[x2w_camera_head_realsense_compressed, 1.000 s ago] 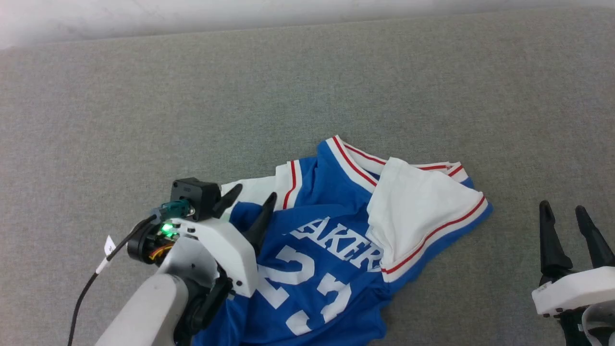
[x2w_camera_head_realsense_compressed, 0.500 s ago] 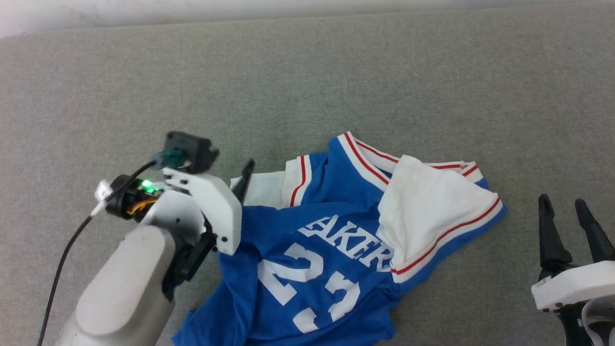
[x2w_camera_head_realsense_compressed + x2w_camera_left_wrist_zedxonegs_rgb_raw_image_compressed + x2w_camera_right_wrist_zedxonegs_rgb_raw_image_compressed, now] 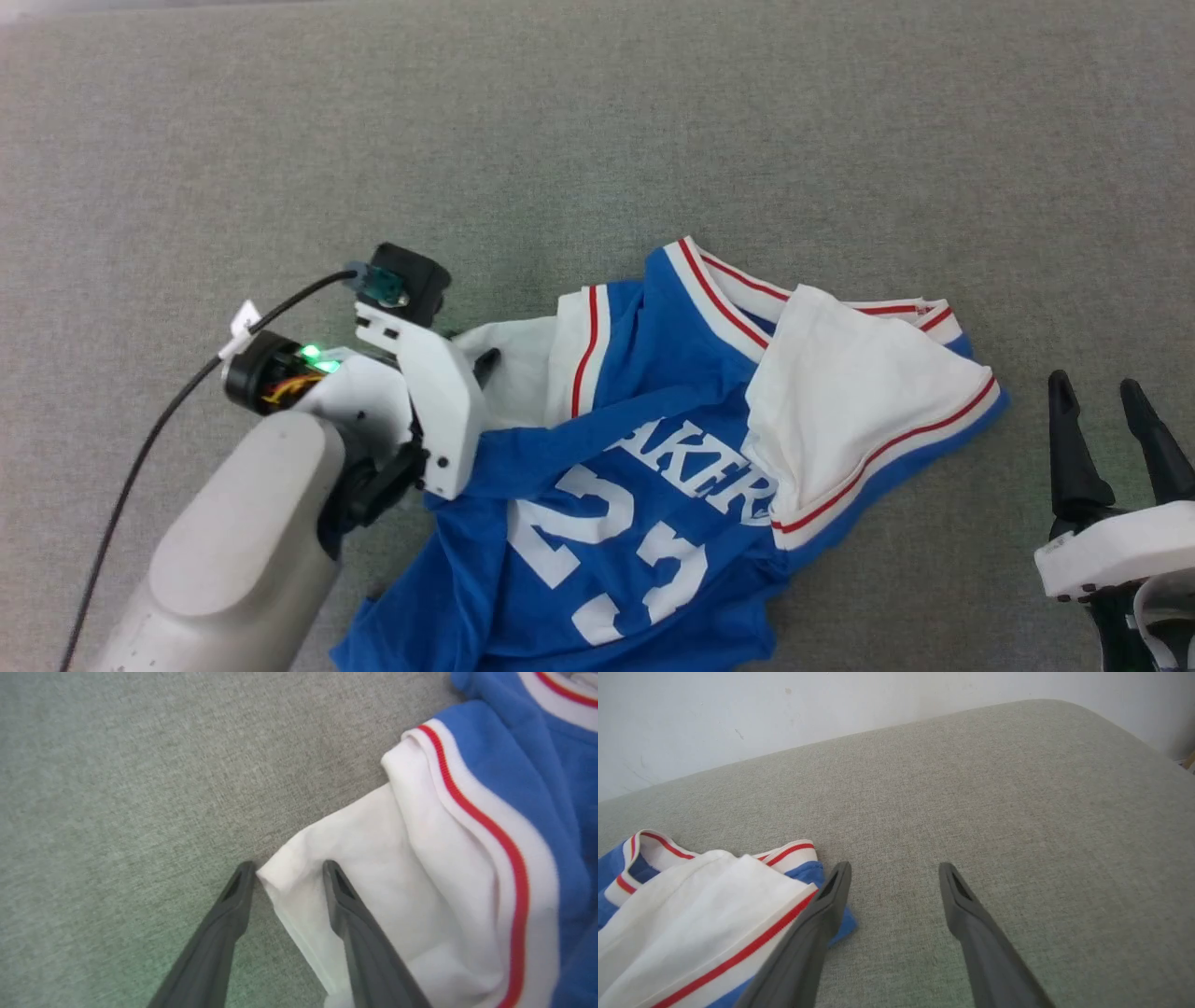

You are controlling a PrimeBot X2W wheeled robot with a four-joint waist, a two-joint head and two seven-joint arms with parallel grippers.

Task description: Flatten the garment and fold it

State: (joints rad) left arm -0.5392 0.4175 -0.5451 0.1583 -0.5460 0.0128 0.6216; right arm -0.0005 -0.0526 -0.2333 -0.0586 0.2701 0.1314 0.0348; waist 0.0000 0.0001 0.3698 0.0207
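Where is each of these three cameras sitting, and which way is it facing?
Head: high on the robot, facing forward and down at the garment on the grey surface; its pale left forearm and right tool show.
Left wrist: on that arm, looking along the left tool at the white sleeve corner it straddles.
Right wrist: on that arm, looking along the right tool toward a wall.
Shared: both wrist views catch the garment.

Plain indoor room (lab or home unclear): grey fabric surface (image 3: 1017, 788), white wall (image 3: 738, 718).
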